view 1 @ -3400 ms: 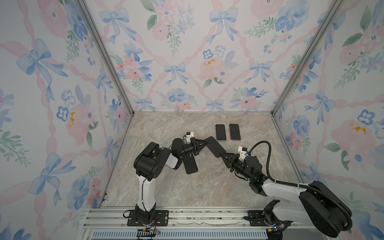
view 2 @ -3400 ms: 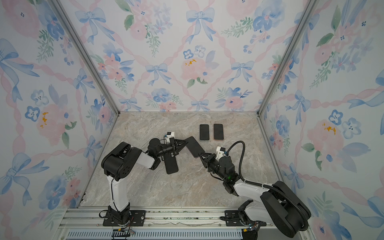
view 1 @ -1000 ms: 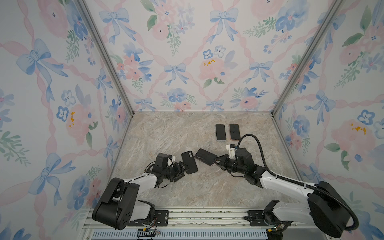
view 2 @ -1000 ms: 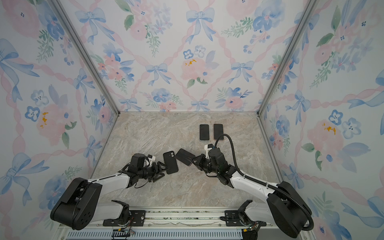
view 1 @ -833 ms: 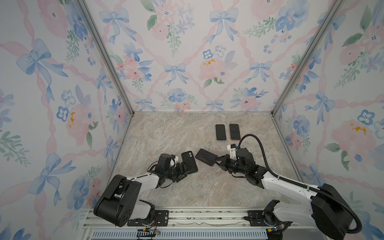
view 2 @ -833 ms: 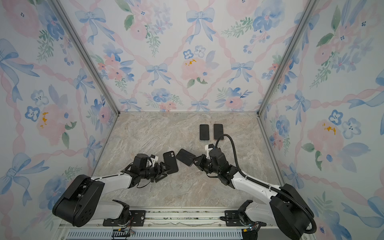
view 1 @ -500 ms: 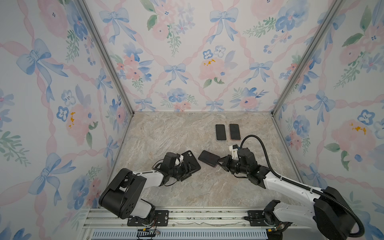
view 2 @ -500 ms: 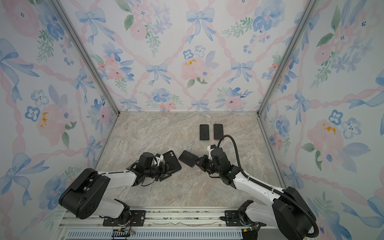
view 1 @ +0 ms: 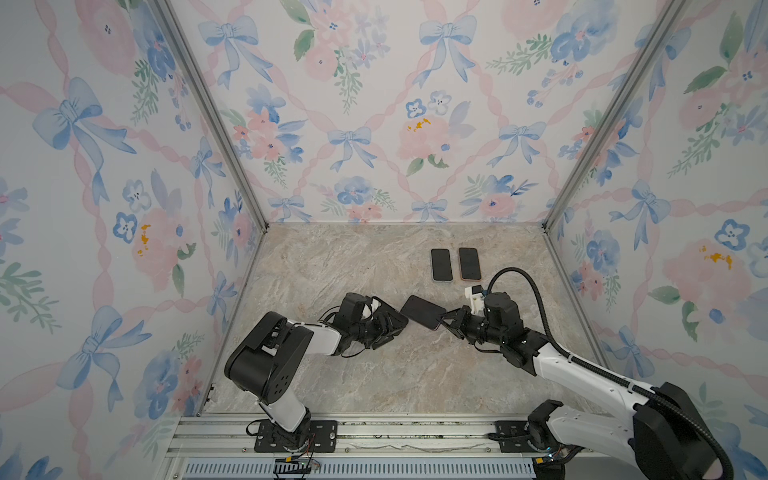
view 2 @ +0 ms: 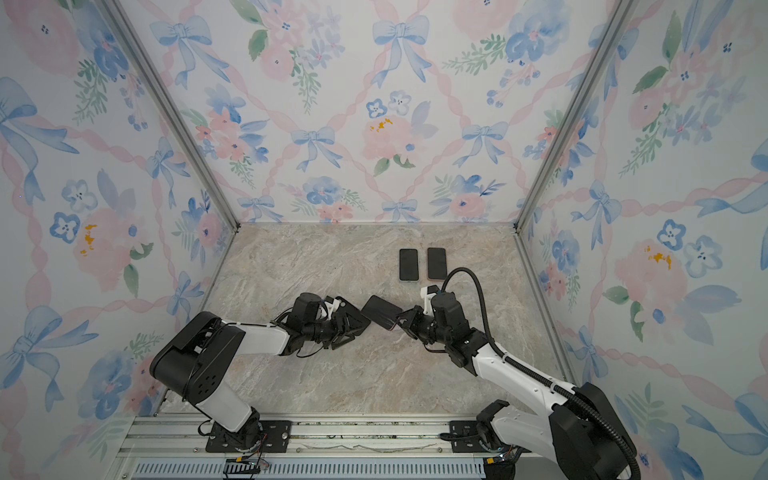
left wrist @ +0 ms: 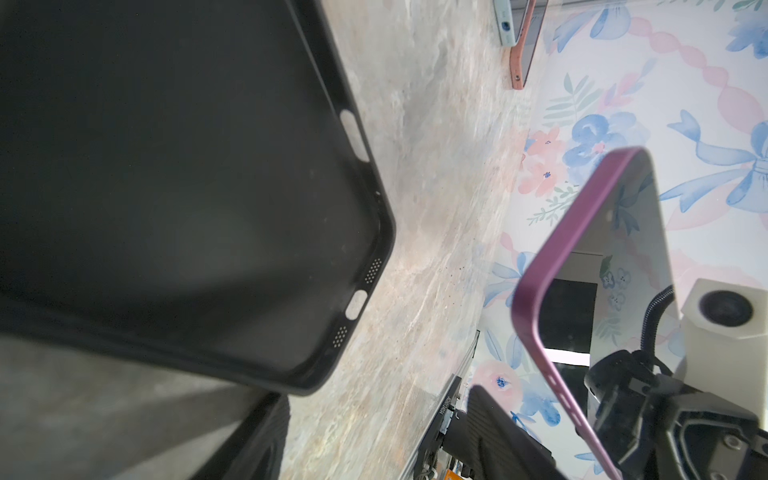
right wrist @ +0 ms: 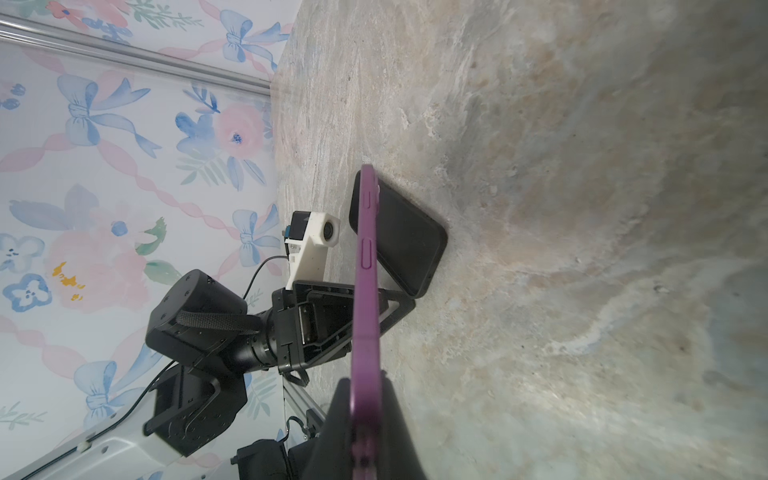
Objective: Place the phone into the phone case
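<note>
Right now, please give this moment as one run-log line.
left tool: part open, at phone case | right tool: grips phone | phone: near case, not inserted | two other phones: flat at back

Matt black phone case (left wrist: pixel 166 187); glossy-screened phone (left wrist: pixel 615 257); smooth marbled table (view 1: pixel 374 374).

Robot data-collection booth, lab setup: floral-print wall panels (view 1: pixel 374 124) on aluminium frame posts (view 1: pixel 214 120), marble-look tabletop (view 1: pixel 353 257), rail (view 1: pixel 415 436) at 6 o'clock carrying arm bases (view 1: pixel 291 434).
</note>
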You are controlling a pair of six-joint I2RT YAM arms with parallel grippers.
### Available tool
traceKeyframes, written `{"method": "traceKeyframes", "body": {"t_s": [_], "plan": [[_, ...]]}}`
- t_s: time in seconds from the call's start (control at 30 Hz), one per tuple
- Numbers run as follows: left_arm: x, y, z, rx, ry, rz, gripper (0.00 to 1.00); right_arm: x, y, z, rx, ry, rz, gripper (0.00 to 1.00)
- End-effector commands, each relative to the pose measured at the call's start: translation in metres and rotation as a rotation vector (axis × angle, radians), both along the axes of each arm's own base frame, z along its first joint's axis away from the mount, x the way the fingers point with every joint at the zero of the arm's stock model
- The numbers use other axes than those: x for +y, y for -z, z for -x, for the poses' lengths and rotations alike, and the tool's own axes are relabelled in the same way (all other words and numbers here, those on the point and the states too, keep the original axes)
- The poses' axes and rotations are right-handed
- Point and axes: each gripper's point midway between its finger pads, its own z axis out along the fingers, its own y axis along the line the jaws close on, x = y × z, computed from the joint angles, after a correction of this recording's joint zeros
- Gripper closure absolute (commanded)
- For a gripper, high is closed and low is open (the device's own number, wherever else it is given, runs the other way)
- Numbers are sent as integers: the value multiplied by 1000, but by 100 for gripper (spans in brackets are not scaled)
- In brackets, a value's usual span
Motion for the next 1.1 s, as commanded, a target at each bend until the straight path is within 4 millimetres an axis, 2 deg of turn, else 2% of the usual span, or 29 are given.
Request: {"method": "traceKeyframes", "body": {"t_s": [0.0,0.07,0.13,0.23,0.3,0.37,0.5,0.63,0.67,0.7,0.8,1.07], "plan": [[15,8,8,23,-14,-53,31,5,-19,0,-48,-55,-22,100],[28,-3,5,10,-17,-85,31,11,-22,-4,-51,-71,-33,100],[49,-13,-3,-13,-18,-184,29,19,-23,-9,-45,-92,-52,100],[84,-30,-25,-48,-78,-215,28,34,-22,-18,-23,-124,-99,100],[104,-35,-40,-62,-122,-220,28,44,-20,-25,-11,-131,-139,100],[113,-40,-58,-74,-142,-231,28,52,-20,-32,-5,-137,-163,100],[113,-31,-87,-54,-125,-218,28,70,-14,-43,23,-154,-208,100],[107,-16,-102,-17,-103,-209,29,86,-12,-54,54,-170,-296,100],[107,-13,-104,-10,-100,-208,29,89,-13,-55,55,-175,-310,100],[105,-10,-106,-4,-96,-208,29,92,-4,-57,82,-178,-311,100],[105,-3,-110,8,-94,-211,29,97,6,-61,111,-180,-315,100],[101,9,-115,33,-85,-207,30,107,26,-59,161,-193,-321,100]]}}
